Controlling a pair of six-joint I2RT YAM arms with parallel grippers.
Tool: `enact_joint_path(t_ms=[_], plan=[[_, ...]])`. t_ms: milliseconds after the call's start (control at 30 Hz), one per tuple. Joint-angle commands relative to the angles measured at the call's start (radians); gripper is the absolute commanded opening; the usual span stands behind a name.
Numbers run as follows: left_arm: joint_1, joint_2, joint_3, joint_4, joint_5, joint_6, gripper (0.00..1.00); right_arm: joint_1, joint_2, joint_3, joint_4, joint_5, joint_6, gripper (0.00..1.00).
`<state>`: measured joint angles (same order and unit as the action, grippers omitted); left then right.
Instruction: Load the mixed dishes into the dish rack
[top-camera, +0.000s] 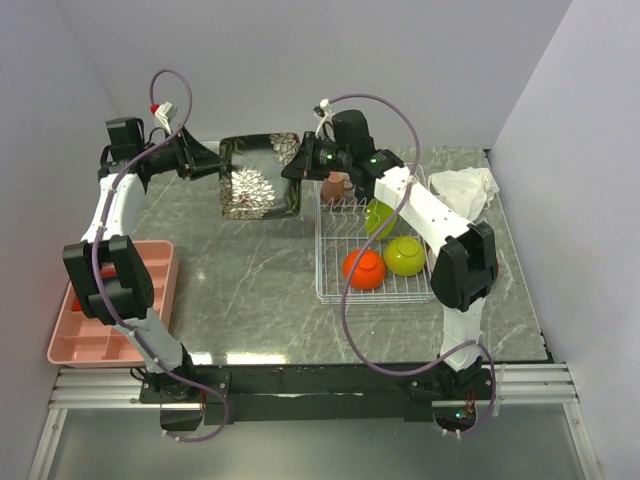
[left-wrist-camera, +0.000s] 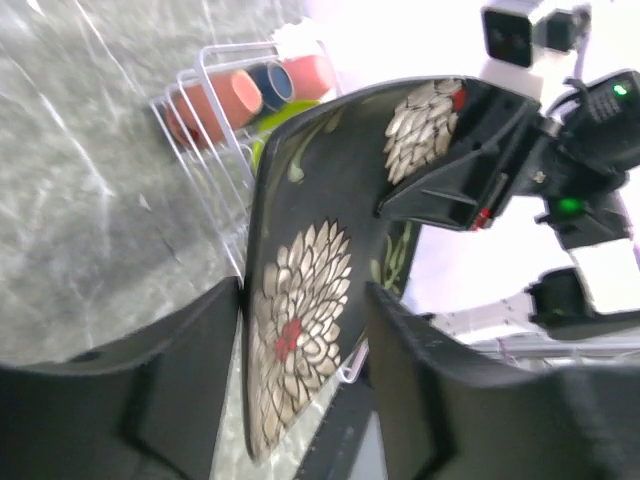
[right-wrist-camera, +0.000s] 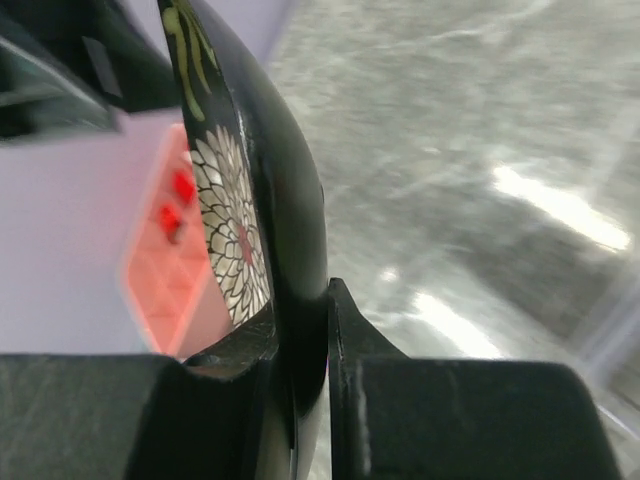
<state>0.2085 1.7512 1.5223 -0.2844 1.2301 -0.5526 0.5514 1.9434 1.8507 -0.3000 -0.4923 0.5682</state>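
Note:
The black floral square plate hangs in the air over the back of the table, left of the dish rack. My right gripper is shut on the plate's right rim; in the right wrist view both fingers clamp the plate. My left gripper stands open around the left rim, and the left wrist view shows a gap between one finger and the plate. In the rack sit an orange bowl, a lime green bowl, a lime green plate and a salmon cup.
A white cloth rag lies at the back right, beyond the rack. The pink divided tray sits at the table's left edge beside the left arm. In the left wrist view several cups lie in the rack's far end.

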Motion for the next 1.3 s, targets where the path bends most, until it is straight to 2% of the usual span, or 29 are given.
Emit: enact_joint_path(t_ms=[0,167,267,400,500,600,633,733,833,867,933,967,1033,1067,1133,1233,1267], plan=[[0.017,-0.013,0.131,-0.141,-0.081,0.177,0.61,-0.03,-0.184,0.031,-0.062,0.199,-0.126,0.0],[0.02,0.005,0.179,-0.173,-0.13,0.232,0.62,-0.036,-0.264,0.047,-0.108,0.354,-0.2,0.0],[0.02,-0.027,0.135,-0.132,-0.22,0.269,0.61,-0.044,-0.311,0.036,-0.128,0.368,-0.251,0.0],[0.002,-0.079,-0.011,-0.09,-0.36,0.263,0.57,-0.042,-0.454,-0.189,0.036,0.607,-0.199,0.0],[-0.046,-0.104,-0.065,-0.137,-0.449,0.315,0.55,-0.033,-0.494,-0.197,-0.005,0.745,-0.159,0.0],[-0.122,-0.139,-0.128,-0.142,-0.517,0.359,0.53,0.068,-0.52,-0.212,-0.018,1.141,-0.131,0.0],[-0.167,-0.151,-0.139,-0.145,-0.533,0.358,0.53,0.106,-0.535,-0.219,-0.002,1.345,-0.134,0.0],[-0.252,-0.157,-0.172,-0.163,-0.541,0.364,0.5,0.139,-0.586,-0.267,0.091,1.333,-0.224,0.0],[-0.311,-0.139,-0.226,-0.157,-0.554,0.388,0.46,0.153,-0.679,-0.465,0.296,1.319,-0.3,0.0],[-0.319,-0.133,-0.247,-0.154,-0.555,0.381,0.38,0.163,-0.696,-0.545,0.358,1.369,-0.312,0.0],[-0.348,-0.114,-0.275,-0.127,-0.528,0.372,0.25,0.192,-0.718,-0.573,0.36,1.415,-0.285,0.0],[-0.36,-0.108,-0.29,-0.131,-0.521,0.376,0.12,0.205,-0.724,-0.615,0.392,1.481,-0.289,0.0],[-0.38,-0.11,-0.303,-0.139,-0.494,0.391,0.03,0.243,-0.762,-0.688,0.482,1.499,-0.33,0.0],[-0.383,-0.113,-0.323,-0.134,-0.48,0.387,0.01,0.257,-0.776,-0.773,0.628,1.503,-0.408,0.0],[-0.392,-0.12,-0.346,-0.118,-0.449,0.34,0.01,0.28,-0.79,-0.827,0.729,1.514,-0.456,0.0],[-0.408,-0.143,-0.384,-0.059,-0.402,0.272,0.01,0.295,-0.778,-0.806,0.673,1.502,-0.444,0.0],[-0.412,-0.148,-0.387,-0.05,-0.408,0.266,0.01,0.304,-0.77,-0.791,0.688,1.52,-0.49,0.0]])
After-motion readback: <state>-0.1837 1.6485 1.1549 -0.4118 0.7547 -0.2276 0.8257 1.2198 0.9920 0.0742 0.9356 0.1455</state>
